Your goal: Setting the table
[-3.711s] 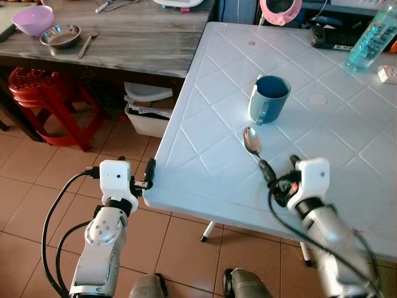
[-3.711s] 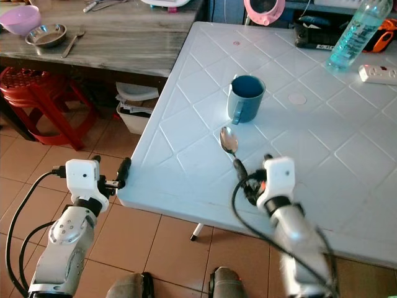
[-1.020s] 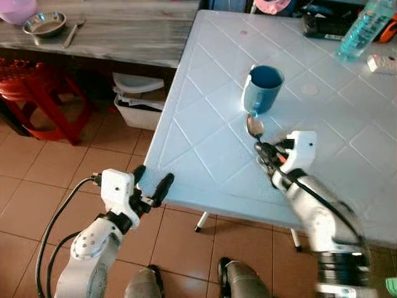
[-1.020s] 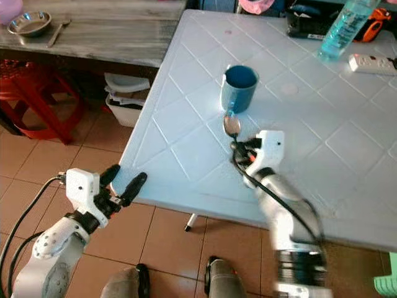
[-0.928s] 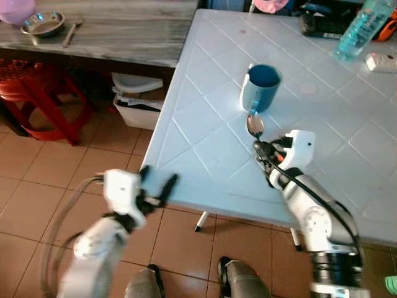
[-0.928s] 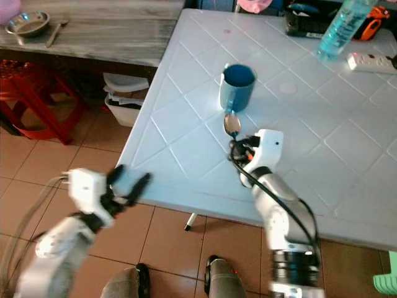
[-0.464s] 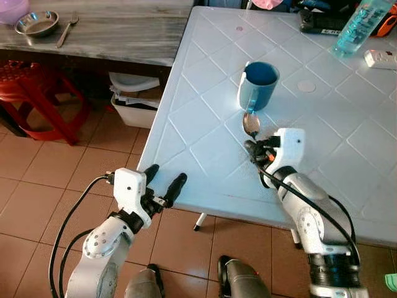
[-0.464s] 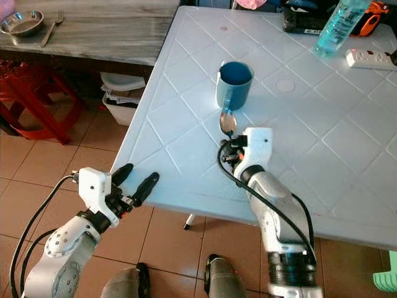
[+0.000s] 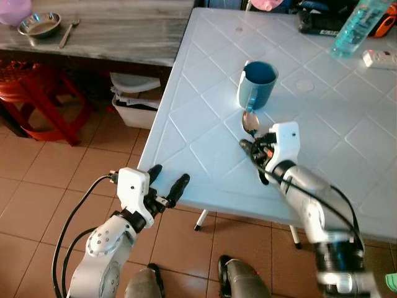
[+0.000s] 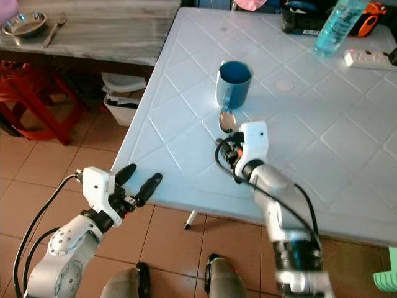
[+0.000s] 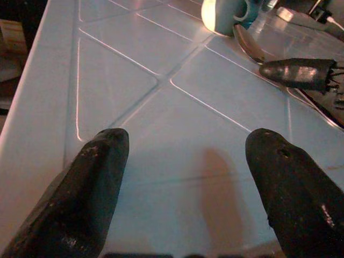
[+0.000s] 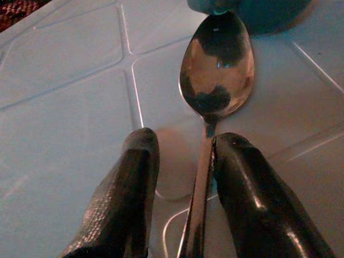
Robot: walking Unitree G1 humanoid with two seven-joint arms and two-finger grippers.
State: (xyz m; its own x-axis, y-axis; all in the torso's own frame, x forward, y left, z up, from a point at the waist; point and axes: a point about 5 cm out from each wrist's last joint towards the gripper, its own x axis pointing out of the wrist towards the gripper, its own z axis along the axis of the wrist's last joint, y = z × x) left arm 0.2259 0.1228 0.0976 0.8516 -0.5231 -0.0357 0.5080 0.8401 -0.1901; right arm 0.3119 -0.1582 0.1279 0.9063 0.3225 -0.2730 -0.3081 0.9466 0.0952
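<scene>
White plastic desk [image 9: 205, 112] with a diamond-grid top takes up most of what I see, standing on a brown tiled floor [image 9: 56, 180]; my spoon [image 12: 214, 91] lies flat on it near the front edge, bowl pointing to 12 o'clock and almost touching the base of the blue mug [image 9: 257, 85]; the mug stands upright, handle turned toward the front. My right claw [image 9: 253, 149] sits low on the desk at 6 o'clock of the spoon bowl, its two black fingers [image 12: 124, 199] narrowly parted with the spoon's handle between them; the handle runs along the inner face of one finger, and I cannot tell whether the other one touches it. My left claw [image 9: 166, 185] hangs at the desk's front left corner, at about 8 o'clock from the mug, fingers spread wide and level with the edge, holding nothing; its wrist view looks across the top toward the mug and the other claw.

Farther out, at 1 o'clock on the desk, I see a clear blue bottle [image 9: 351, 32], a white power strip [image 9: 379, 59] and a black object; at 10 o'clock stands a grey wooden desk [image 9: 111, 31] carrying a steel bowl [image 9: 38, 25], a fork [image 9: 68, 33] and a purple bowl [image 9: 15, 11]; a red stool [image 9: 31, 93] is tucked beneath it; white bins [image 9: 133, 99] sit on the floor between the two desks.
</scene>
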